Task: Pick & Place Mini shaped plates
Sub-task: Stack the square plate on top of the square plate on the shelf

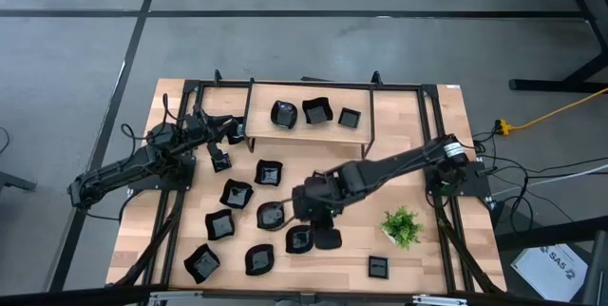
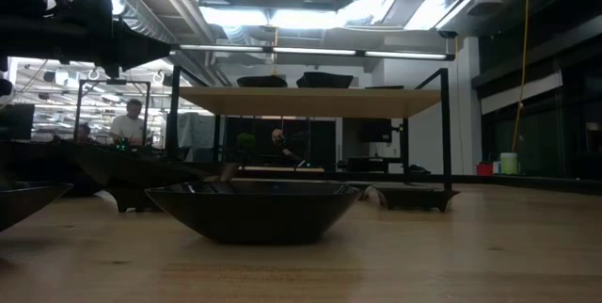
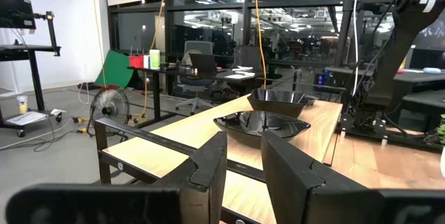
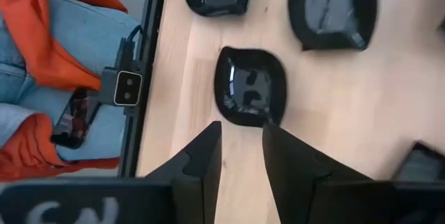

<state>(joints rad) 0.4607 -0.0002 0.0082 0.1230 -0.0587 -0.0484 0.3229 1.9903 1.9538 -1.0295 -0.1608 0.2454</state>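
Several glossy black mini shaped plates lie over the table's front half, among them a square one [image 1: 269,172] and a wavy one [image 1: 258,259]. Three more sit on the raised wooden shelf [image 1: 304,133], including a rounded plate [image 1: 283,113]. My right gripper [image 1: 318,225] hangs over the front-centre plates. In its wrist view its gripper [image 4: 241,126] stands open and holds nothing, just short of a rounded-square plate [image 4: 250,88]. My left gripper [image 1: 233,133] waits at the shelf's left end, open and holding nothing [image 3: 243,140], facing two shelf plates [image 3: 261,123].
A small green potted plant [image 1: 402,226] stands at the front right. A black metal frame [image 1: 427,135] borders the table. A person in orange and jeans [image 4: 49,57] sits just past the front edge, beside a small camera box [image 4: 127,87]. A wide dish [image 2: 254,211] sits near the middle of the low view.
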